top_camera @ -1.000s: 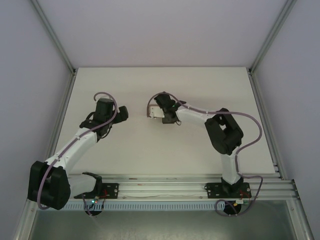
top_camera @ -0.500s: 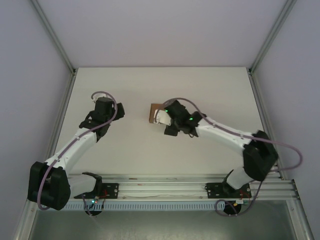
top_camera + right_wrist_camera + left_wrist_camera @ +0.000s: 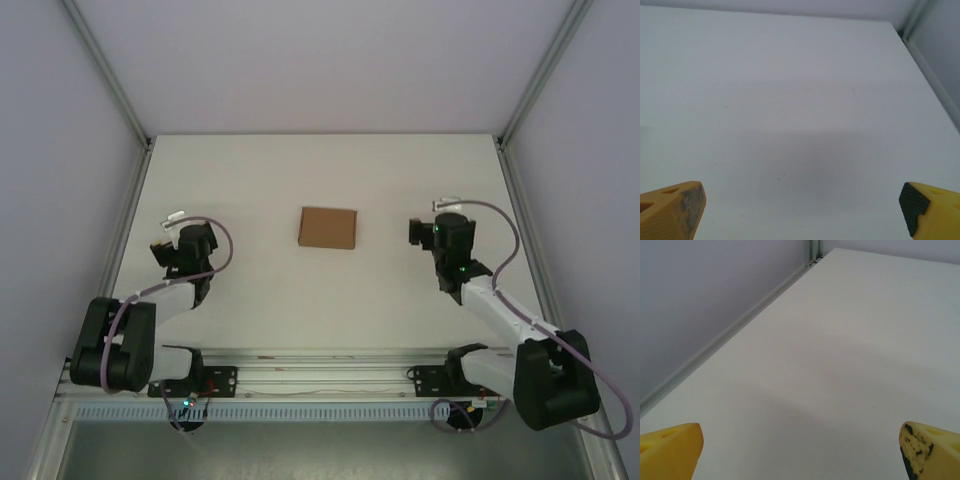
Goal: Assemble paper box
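At centre of table [image 3: 240,300], released and lying folded shut: paper box [image 3: 327,228]. Pulled back to nine and three o'clock of it, spread wide, empty: left gripper [image 3: 800,450], right gripper [image 3: 802,207]. Probably assembled.

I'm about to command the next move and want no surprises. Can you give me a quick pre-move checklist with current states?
1. The paper box is folded into a flat closed rectangle: ok, judged from the top view.
2. The box lies flat on the table, mid-table: ok.
3. The left tool is open and holds nothing: ok.
4. The right tool is open and holds nothing: ok.
5. Both tools are apart from the box, one on each side: ok.
6. Flaps and tabs fully tucked: cannot tell, too small in the top view.
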Robot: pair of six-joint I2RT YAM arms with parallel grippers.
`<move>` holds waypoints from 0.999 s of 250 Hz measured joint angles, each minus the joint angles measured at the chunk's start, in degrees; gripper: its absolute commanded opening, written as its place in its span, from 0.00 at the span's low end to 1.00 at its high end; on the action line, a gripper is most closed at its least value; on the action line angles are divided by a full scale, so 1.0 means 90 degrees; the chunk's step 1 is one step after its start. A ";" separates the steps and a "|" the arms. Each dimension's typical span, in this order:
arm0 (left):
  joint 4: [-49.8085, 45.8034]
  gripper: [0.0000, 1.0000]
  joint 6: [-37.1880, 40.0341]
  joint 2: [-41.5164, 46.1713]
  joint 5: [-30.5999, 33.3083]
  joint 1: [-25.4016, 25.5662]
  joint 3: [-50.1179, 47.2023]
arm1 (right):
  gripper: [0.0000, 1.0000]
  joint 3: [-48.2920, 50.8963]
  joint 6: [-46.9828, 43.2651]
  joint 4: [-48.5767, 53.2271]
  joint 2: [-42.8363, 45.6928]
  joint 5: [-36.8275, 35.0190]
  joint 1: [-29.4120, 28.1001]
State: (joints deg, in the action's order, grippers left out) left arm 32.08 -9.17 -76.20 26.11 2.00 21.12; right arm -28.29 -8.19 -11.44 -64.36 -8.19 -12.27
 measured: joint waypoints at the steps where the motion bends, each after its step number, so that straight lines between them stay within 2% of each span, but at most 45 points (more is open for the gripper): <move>1: 0.0024 1.00 0.0015 -0.0015 -0.0005 -0.0005 0.0000 | 1.00 0.0032 0.0017 -0.0041 -0.0007 0.0000 0.0015; 37: 0.1355 1.00 0.0277 -0.0661 -0.0369 -0.0032 -0.0100 | 1.00 0.0777 0.0367 -0.1433 -0.0702 0.0002 0.0554; 88: 0.1814 1.00 0.0537 -0.0930 -0.1234 -0.0148 -0.0073 | 1.00 0.1173 0.0525 -0.3767 -0.2212 0.0350 0.0986; 113: 0.2645 1.00 0.0573 -0.1156 -0.1537 -0.0277 -0.0369 | 1.00 0.0899 0.0758 -0.3633 -0.2509 0.0619 0.1326; 144: 0.2722 1.00 0.0607 -0.1205 -0.1649 -0.0308 -0.0410 | 1.00 0.0726 0.0954 -0.3832 -0.2470 0.0816 0.1593; 250: 0.2798 1.00 0.0675 -0.1202 -0.1700 -0.0306 -0.0398 | 1.00 0.0721 0.1073 -0.3898 -0.2470 0.1059 0.1591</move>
State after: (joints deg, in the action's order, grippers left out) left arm 57.25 -3.09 -87.02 10.81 -0.75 17.54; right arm -21.80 1.48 -46.52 -86.59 1.34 2.04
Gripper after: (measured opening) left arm 0.998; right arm 0.997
